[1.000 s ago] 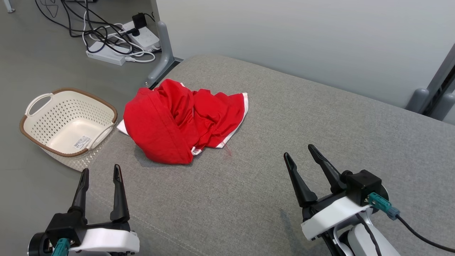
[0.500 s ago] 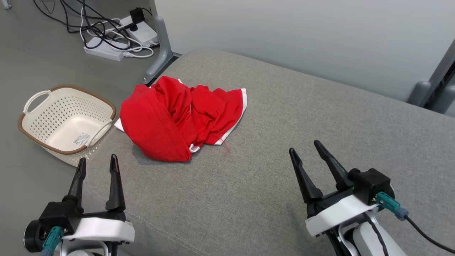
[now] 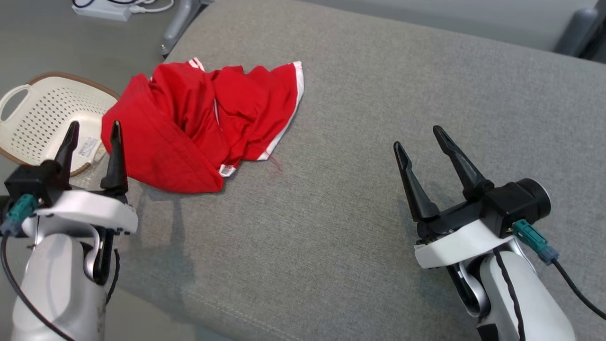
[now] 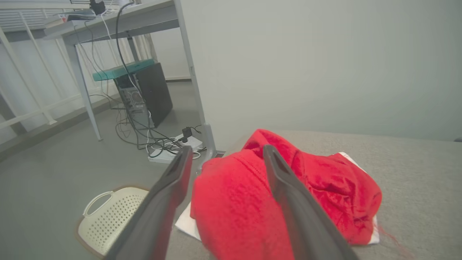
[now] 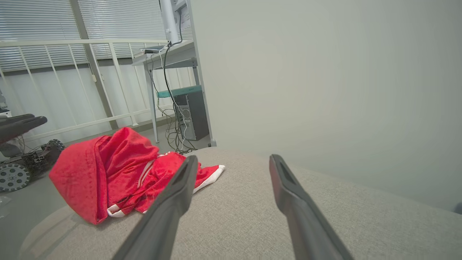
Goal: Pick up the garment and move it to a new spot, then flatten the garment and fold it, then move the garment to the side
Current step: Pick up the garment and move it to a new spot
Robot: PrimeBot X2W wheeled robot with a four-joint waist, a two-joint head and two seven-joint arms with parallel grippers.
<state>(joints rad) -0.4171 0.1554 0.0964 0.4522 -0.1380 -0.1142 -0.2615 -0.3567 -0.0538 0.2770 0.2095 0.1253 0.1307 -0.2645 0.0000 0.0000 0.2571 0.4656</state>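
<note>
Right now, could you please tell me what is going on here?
The robot faces a crumpled red garment lying on a grey cushion. Its left gripper hovers by the garment's edge, fingers open; the right gripper hangs open over bare cushion, well apart from it. Nothing is held yet. A cream basket stands on the floor beside the cushion.

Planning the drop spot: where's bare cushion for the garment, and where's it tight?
Bare grey cushion runs from the red garment across to the right gripper and beyond. Tight at the left edge: garment, left gripper, floor basket.
</note>
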